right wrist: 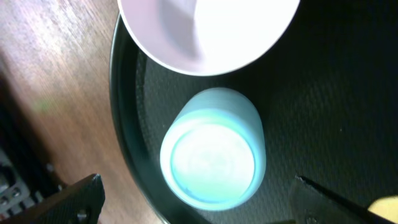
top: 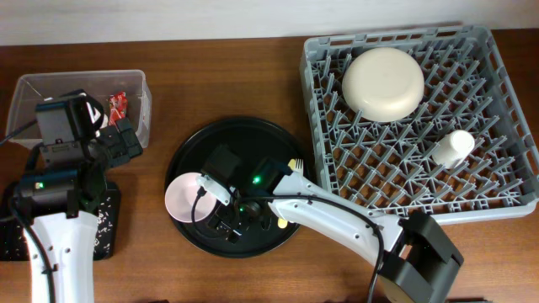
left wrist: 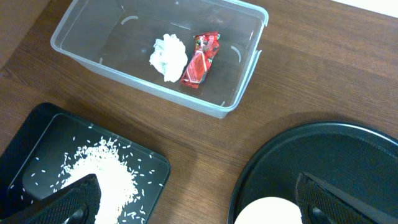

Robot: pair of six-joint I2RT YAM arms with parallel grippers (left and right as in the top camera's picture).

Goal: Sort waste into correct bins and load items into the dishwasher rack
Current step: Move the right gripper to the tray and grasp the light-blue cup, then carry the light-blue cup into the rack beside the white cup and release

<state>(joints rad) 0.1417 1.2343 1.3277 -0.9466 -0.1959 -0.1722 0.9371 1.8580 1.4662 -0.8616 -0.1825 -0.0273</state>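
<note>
Two claws: your left claw [left wrist: 199, 208], right claw [right wrist: 199, 208] both apart, empty.
Blue cup [right wrist: 211, 152]: under right claw.
Tub [left wrist: 254, 59]: tissue [left wrist: 168, 56] + wrapper [left wrist: 200, 59] in.

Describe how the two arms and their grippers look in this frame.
The left arm and right arm both have smooth white links between boxy black joint housings. Each shows a small green light, and a black cable runs along the right one. The fingers are matte black and rough-textured.
</note>
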